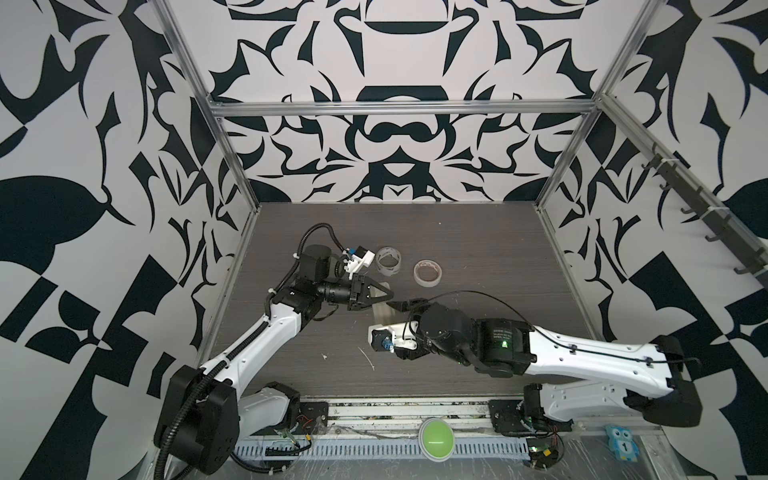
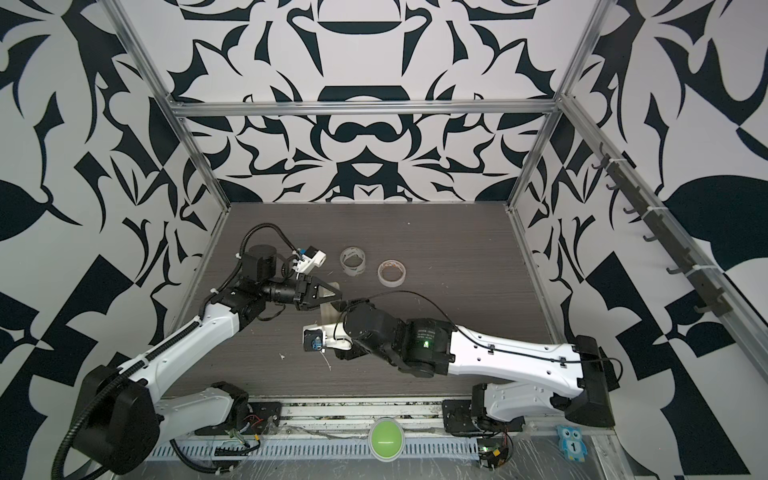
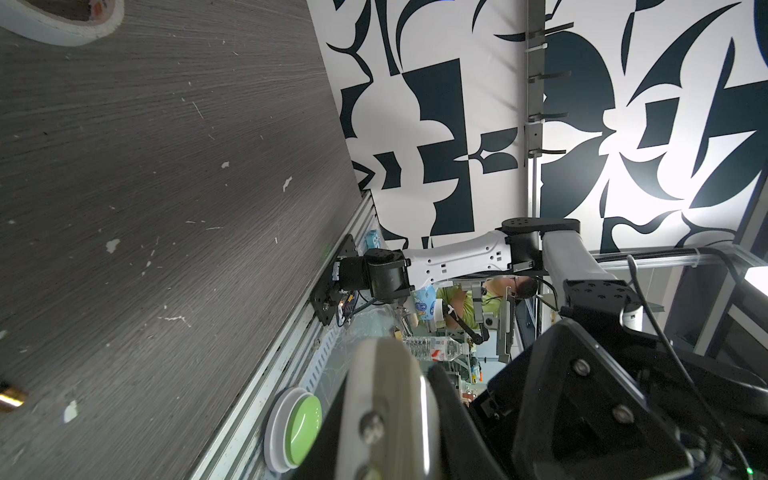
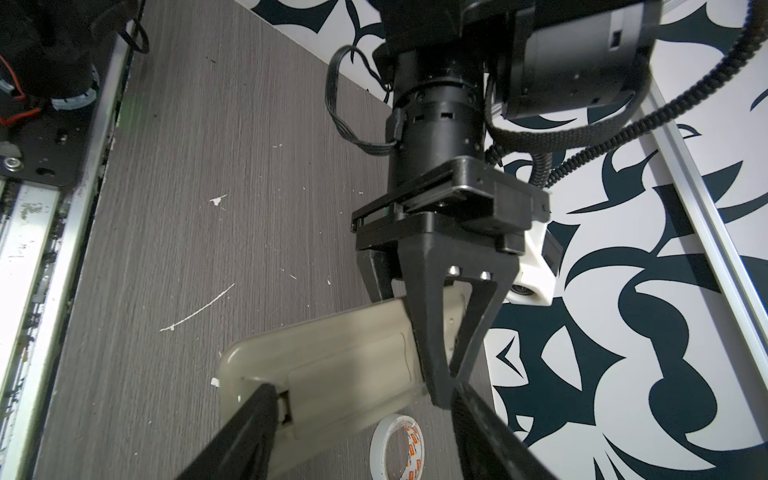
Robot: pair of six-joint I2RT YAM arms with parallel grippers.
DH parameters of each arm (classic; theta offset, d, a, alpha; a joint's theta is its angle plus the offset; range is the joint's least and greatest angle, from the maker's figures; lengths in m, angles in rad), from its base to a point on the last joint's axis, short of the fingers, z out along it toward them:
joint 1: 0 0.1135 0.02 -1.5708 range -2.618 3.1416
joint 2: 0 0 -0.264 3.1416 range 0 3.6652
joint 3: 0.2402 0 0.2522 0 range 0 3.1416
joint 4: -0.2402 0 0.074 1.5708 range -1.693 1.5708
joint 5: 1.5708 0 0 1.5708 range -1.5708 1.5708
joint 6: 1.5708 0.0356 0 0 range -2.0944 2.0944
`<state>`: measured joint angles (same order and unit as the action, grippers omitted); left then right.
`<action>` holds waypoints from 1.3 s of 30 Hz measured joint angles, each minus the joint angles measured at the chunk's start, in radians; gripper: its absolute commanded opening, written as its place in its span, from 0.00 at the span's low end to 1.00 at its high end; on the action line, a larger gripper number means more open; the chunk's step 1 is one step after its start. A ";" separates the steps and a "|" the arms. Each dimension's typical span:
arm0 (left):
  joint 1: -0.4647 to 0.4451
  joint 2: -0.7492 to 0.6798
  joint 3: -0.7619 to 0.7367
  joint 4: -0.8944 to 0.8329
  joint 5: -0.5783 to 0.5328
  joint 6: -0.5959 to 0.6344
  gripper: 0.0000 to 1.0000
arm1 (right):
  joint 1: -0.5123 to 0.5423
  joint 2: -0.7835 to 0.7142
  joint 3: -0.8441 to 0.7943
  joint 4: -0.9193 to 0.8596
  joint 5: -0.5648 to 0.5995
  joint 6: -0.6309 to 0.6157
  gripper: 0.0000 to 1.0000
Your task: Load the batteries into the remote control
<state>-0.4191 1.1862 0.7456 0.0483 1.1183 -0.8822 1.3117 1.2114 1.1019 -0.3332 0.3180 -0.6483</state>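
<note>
Remote control was held at one end in the left jaws, which were shut on it. It looked lifted off the bench, rear face toward the right wrist view, with the battery cover in place.

Right jaws stood partly open. They straddled the cover lengthwise, one fingertip right at the latch notch.

Only one battery was found, lying on the bench at the edge of the left wrist view. The second was not visible.

Two tape rolls sat well beyond.

Risks, as judged:
- The one-end grip gives a long lever, so a push at the latch could twist or pull the remote out of the left jaws.
- The fingertip could skid off the smooth cover and the notch be missed.
- The loose cell could roll if the bench were knocked.
</note>
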 measured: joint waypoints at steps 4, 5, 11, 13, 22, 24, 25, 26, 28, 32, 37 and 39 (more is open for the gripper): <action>0.000 0.000 0.000 0.000 0.001 0.000 0.00 | 0.001 0.000 0.000 0.001 0.000 -0.003 0.70; 0.000 0.000 0.000 0.000 0.001 0.000 0.00 | 0.002 -0.001 0.000 0.001 0.000 -0.003 0.70; -0.002 0.000 0.000 0.000 0.008 -0.003 0.00 | 0.002 -0.007 0.000 0.019 0.010 -0.005 0.69; -0.002 0.000 0.000 0.000 0.009 -0.004 0.00 | 0.002 -0.011 0.000 0.026 0.013 -0.006 0.69; -0.002 0.000 0.000 0.000 0.012 -0.003 0.00 | 0.003 -0.020 0.000 0.034 0.010 -0.006 0.70; -0.002 0.000 0.000 0.000 0.012 -0.003 0.00 | 0.004 -0.027 0.000 0.029 -0.005 -0.004 0.71; -0.002 0.000 0.000 0.000 0.013 -0.003 0.00 | 0.005 -0.029 0.000 0.025 -0.011 -0.002 0.72; -0.002 0.000 0.000 -0.001 0.013 -0.002 0.00 | 0.006 -0.034 0.000 0.021 -0.018 0.000 0.73; -0.004 0.000 0.000 -0.001 0.014 0.003 0.00 | 0.006 -0.043 0.000 0.016 -0.028 0.008 0.76; -0.010 -0.010 0.000 -0.001 0.018 0.012 0.00 | 0.006 -0.077 0.000 0.005 -0.069 0.032 0.79; -0.021 -0.018 0.000 -0.002 0.027 0.019 0.00 | 0.006 -0.098 0.000 -0.008 -0.095 0.046 0.79; -0.026 -0.018 0.000 -0.002 0.029 0.020 0.00 | 0.006 -0.092 0.000 -0.013 -0.099 0.047 0.79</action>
<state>-0.4450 1.1679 0.7456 0.0467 1.1469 -0.8623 1.3174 1.1198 1.1019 -0.3466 0.2188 -0.6018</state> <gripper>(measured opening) 0.253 0.791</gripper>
